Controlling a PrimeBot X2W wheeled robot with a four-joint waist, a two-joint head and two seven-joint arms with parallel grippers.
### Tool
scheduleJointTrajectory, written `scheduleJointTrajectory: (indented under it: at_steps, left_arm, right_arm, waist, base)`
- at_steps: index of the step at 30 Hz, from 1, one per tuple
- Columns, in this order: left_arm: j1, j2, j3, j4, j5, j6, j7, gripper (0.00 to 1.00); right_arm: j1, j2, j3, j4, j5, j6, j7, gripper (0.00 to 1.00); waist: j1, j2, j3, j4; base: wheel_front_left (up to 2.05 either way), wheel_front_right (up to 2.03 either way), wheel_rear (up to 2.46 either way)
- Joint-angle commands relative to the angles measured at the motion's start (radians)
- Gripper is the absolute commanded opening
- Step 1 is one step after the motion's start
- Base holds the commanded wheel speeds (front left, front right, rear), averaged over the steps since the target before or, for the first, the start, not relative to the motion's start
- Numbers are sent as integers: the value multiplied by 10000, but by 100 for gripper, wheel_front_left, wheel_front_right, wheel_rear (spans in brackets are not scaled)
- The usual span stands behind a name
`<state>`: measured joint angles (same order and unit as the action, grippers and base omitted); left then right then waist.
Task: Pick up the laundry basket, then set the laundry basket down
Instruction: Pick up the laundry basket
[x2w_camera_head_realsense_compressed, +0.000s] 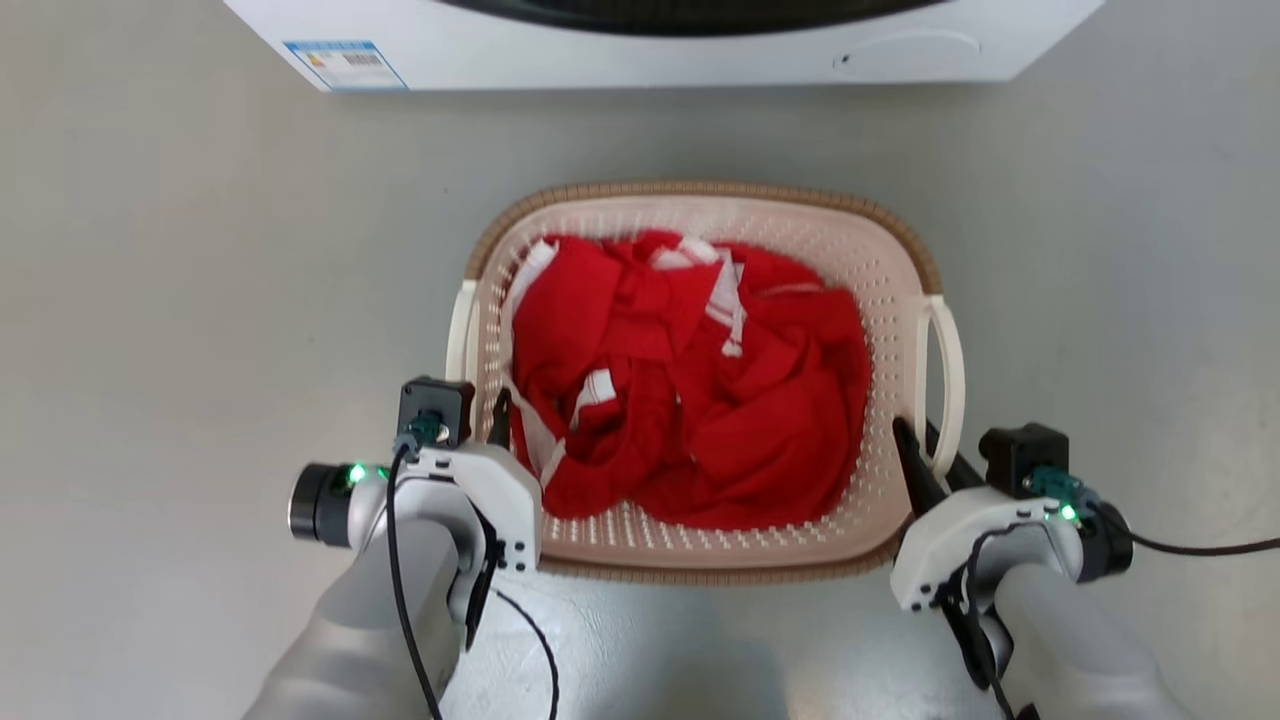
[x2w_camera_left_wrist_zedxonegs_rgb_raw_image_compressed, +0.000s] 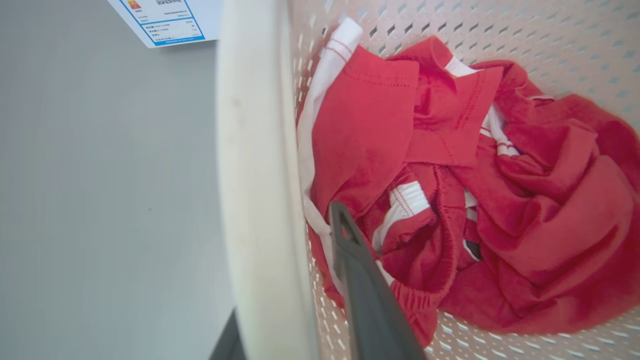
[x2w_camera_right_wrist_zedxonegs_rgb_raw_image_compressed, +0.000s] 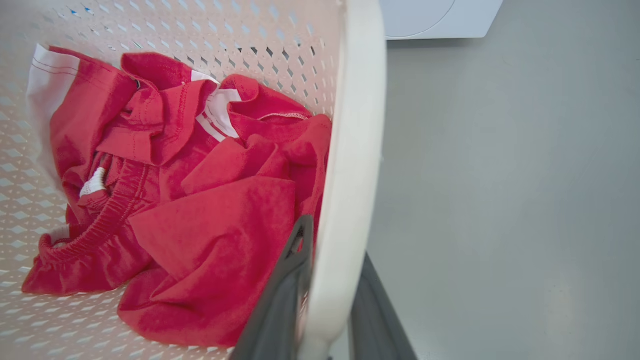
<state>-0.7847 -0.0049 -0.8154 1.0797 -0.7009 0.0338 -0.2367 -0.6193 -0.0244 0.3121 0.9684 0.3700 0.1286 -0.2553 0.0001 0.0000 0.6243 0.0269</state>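
The laundry basket (x2w_camera_head_realsense_compressed: 885, 262), cream and perforated with a brown woven rim, sits at the middle of the head view with red and white clothes (x2w_camera_head_realsense_compressed: 690, 390) heaped inside. My left gripper (x2w_camera_head_realsense_compressed: 482, 412) straddles the white left loop handle (x2w_camera_head_realsense_compressed: 460, 330), one dark finger (x2w_camera_left_wrist_zedxonegs_rgb_raw_image_compressed: 360, 280) inside the basket and the other outside, closed on the handle. My right gripper (x2w_camera_head_realsense_compressed: 920, 442) clamps the right loop handle (x2w_camera_head_realsense_compressed: 950, 350) the same way, with the handle (x2w_camera_right_wrist_zedxonegs_rgb_raw_image_compressed: 345, 165) running between its fingers (x2w_camera_right_wrist_zedxonegs_rgb_raw_image_compressed: 285, 290). I cannot tell whether the basket is off the floor.
A white washer (x2w_camera_head_realsense_compressed: 650, 55) with a blue-edged label (x2w_camera_head_realsense_compressed: 345, 65) stands just beyond the basket. Grey floor (x2w_camera_head_realsense_compressed: 200, 300) stretches to both sides. A black cable (x2w_camera_head_realsense_compressed: 1200, 548) trails from my right wrist.
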Motion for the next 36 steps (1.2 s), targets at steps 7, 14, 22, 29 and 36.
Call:
scheduleJointTrajectory:
  at_steps: [7, 14, 22, 29, 36]
  left_arm:
    - [817, 551, -272, 78, -480, -198, 354, 0]
    - [1315, 551, -659, -27, -955, -187, 560, 0]
    - [1817, 551, -1067, 19, -1435, -241, 823, 0]
    - [2169, 551, -1355, 118, -1786, -342, 1037, 0]
    - [2291, 551, -1618, 112, -1991, -297, 1080, 0]
  right_arm:
    - [644, -258, 437, 411, 178, 21, -65, 0]
    - [881, -258, 933, 723, 584, 21, -65, 0]
    - [1125, -258, 1401, 1179, 901, 21, -63, 0]
    - [1432, -258, 1748, 1499, 1225, 21, -34, 0]
    - [1748, -258, 1922, 1606, 1681, 21, -39, 0]
  waist:
    - [0, 0, -893, 140]
    - [0, 0, -1647, 187]
    - [0, 0, -2543, 86]
    - [0, 0, -3307, -3]
    - [0, 0, -3491, -27]
  base:
    - [0, 0, 0]
    - [0, 0, 0]
    - [0, 0, 0]
    - [0, 0, 0]
    - [0, 0, 0]
